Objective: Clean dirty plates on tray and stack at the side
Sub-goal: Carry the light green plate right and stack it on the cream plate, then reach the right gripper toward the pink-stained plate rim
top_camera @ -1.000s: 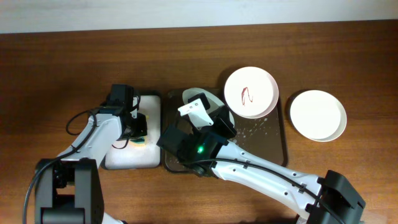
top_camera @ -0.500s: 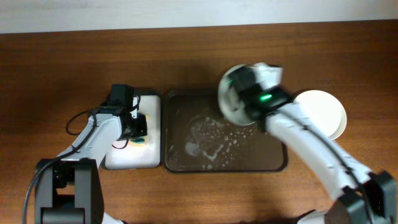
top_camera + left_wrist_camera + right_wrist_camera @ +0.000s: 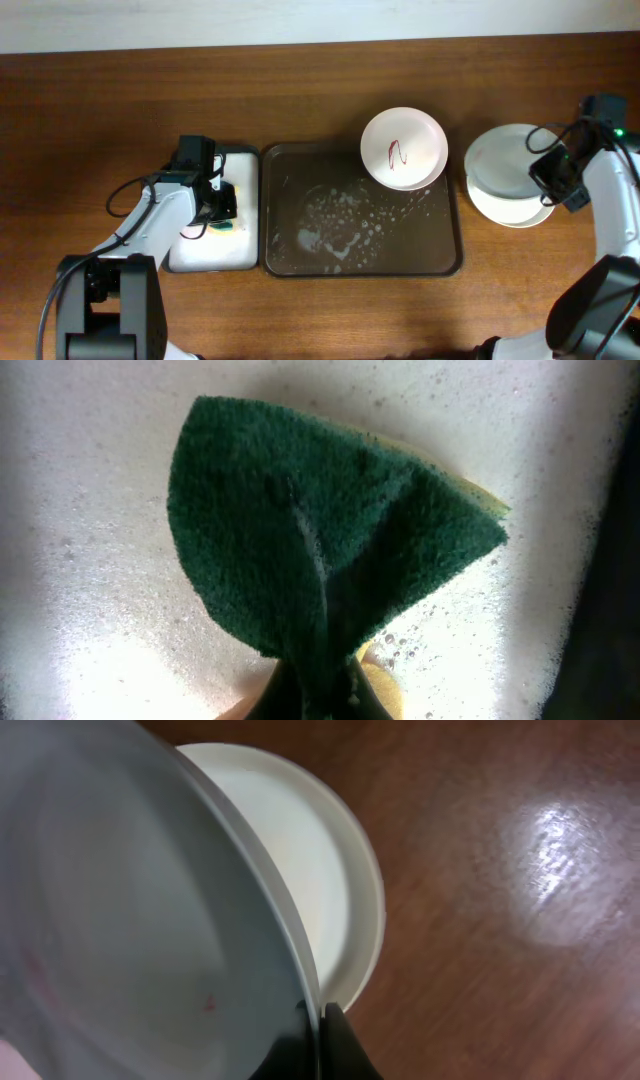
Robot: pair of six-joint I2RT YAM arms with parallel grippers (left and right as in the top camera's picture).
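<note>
The dark brown tray (image 3: pixel 300 255) lies mid-table, its floor wet with suds. A white plate with a red scribble (image 3: pixel 403 148) sits on its far right corner. My right gripper (image 3: pixel 553 176) is shut on the rim of a pale mint-green plate (image 3: pixel 500 165). It holds that plate tilted just over a white plate (image 3: pixel 522 212) on the table right of the tray. The right wrist view shows the fingers (image 3: pixel 318 1020) pinching the held plate's (image 3: pixel 130 920) rim above the white plate (image 3: pixel 335 880). My left gripper (image 3: pixel 220 212) is shut on a green sponge (image 3: pixel 320 530).
A smaller white, foamy tray (image 3: pixel 213 252) stands left of the brown tray; the sponge rests in its foam (image 3: pixel 90 560). Bare wooden table (image 3: pixel 520 920) lies right of the plate stack. A pale wall strip runs along the table's far edge.
My right arm has swung with the mint-green plate from the tray's left part, across the scribbled plate, to the white plate at the right. The left arm has not moved.
</note>
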